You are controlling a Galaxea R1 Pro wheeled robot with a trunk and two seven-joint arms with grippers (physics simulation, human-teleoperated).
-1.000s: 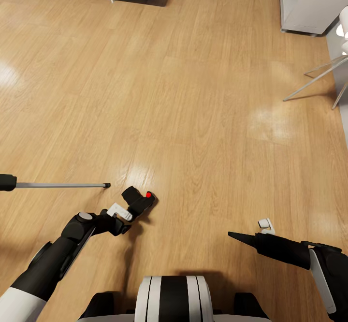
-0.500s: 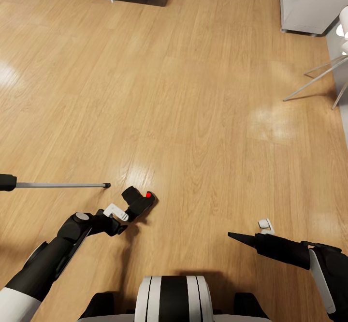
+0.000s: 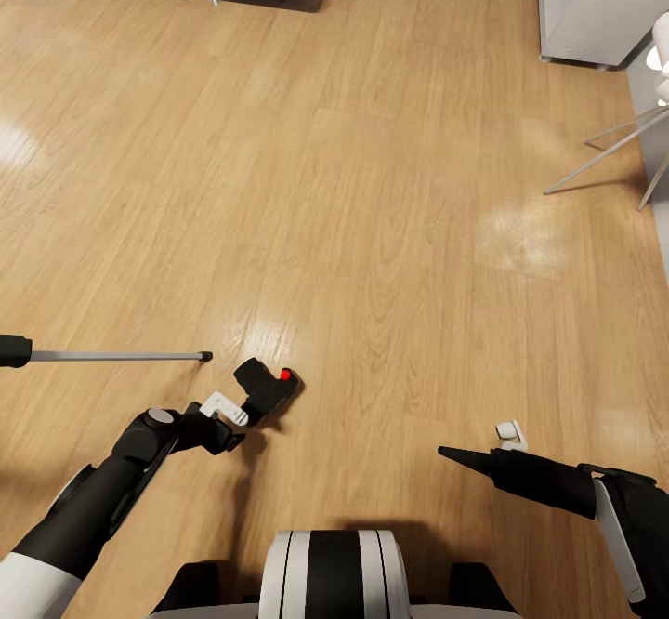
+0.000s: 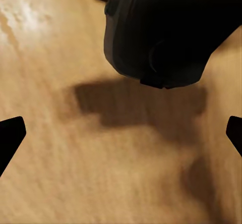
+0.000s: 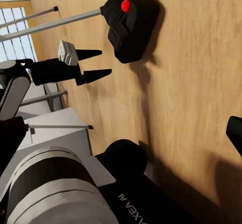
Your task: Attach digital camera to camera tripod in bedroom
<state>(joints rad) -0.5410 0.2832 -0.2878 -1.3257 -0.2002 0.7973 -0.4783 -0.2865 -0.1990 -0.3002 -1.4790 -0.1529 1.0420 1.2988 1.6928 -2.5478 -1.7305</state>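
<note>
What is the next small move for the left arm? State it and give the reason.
Probably ease the left end effector forward until its fingers straddle the digital camera, then close. The camera lies on the wood floor just ahead of the open fingertips; in the left wrist view its black body sits beyond them, not between them. One camera tripod leg stands close by.

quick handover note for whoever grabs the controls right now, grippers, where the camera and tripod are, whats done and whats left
Left gripper: open, holding nothing, fingers apart and just short of the digital camera.
Right gripper: holding nothing, hovering over bare floor; whether it is open cannot be told.
Digital camera: lying on the wood floor, red button showing.
Camera tripod: one silver leg slopes down to the floor left of the camera; its head is out of view.
Done: left arm lined up on the camera.
Left: grasp the camera, lift it, mount it on the tripod.
</note>
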